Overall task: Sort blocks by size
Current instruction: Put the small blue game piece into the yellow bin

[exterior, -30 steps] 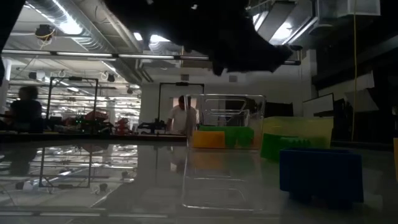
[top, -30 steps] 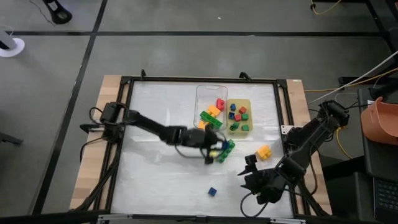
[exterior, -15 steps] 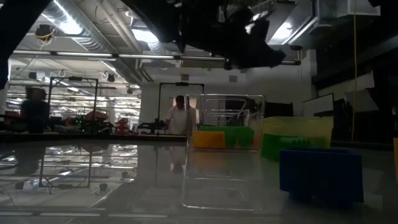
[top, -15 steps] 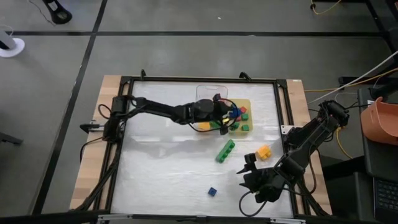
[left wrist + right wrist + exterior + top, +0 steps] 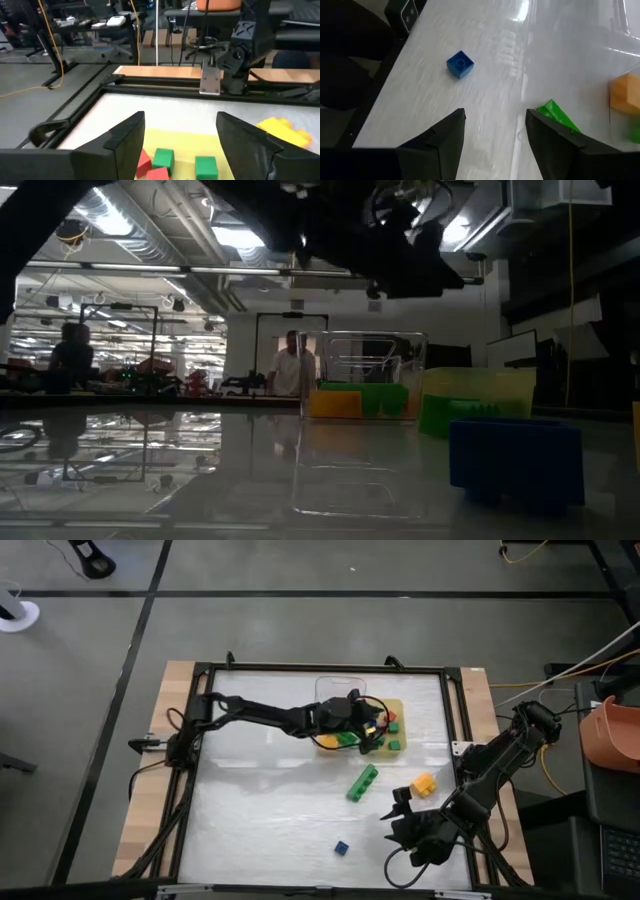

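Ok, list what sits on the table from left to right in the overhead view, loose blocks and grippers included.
Blue cube → long green bar → left gripper over the yellow tray → right gripper → orange block.

two robot arms, two trays (image 5: 396, 749) and three loose blocks on the table: one green (image 5: 362, 782), one yellow (image 5: 424, 783), one blue (image 5: 341, 848).
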